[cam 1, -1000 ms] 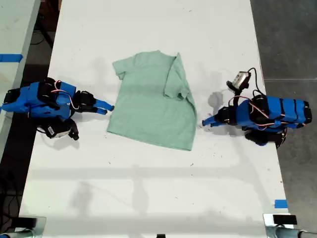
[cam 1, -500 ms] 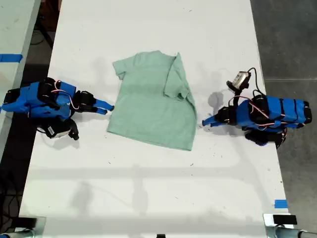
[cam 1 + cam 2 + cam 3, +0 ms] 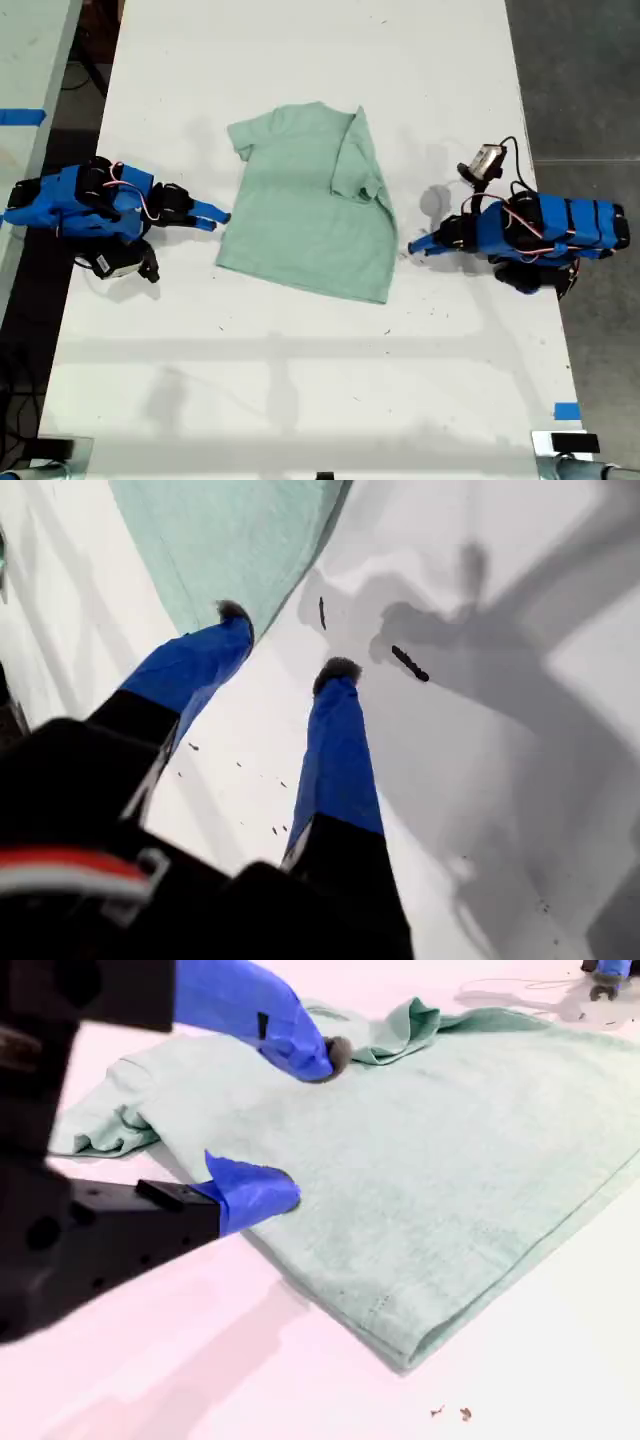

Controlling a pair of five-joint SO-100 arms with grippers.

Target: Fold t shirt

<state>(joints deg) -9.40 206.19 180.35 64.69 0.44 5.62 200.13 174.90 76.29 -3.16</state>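
The pale mint-green t shirt (image 3: pixel 300 210) lies flat in the middle of the white table (image 3: pixel 300 380), with the sleeve on the exterior view's right folded in over the body. My first gripper (image 3: pixel 412 248) rests low on the table just off the shirt's edge at the exterior view's right. In its wrist view my first gripper (image 3: pixel 288 640) is open, one fingertip (image 3: pixel 235 612) beside the t shirt (image 3: pixel 240 540), nothing between the fingers. My second gripper (image 3: pixel 222 215) is at the shirt's edge on the exterior view's left. My second gripper (image 3: pixel 310 1125) is open over the t shirt (image 3: pixel 450 1180).
Small dark specks (image 3: pixel 410 665) lie on the table by the first gripper. A blue tape strip (image 3: pixel 567 410) marks the table edge at the exterior view's lower right. Another table with blue tape (image 3: pixel 20 116) stands at the exterior view's left, dark floor (image 3: pixel 580 80) at its right.
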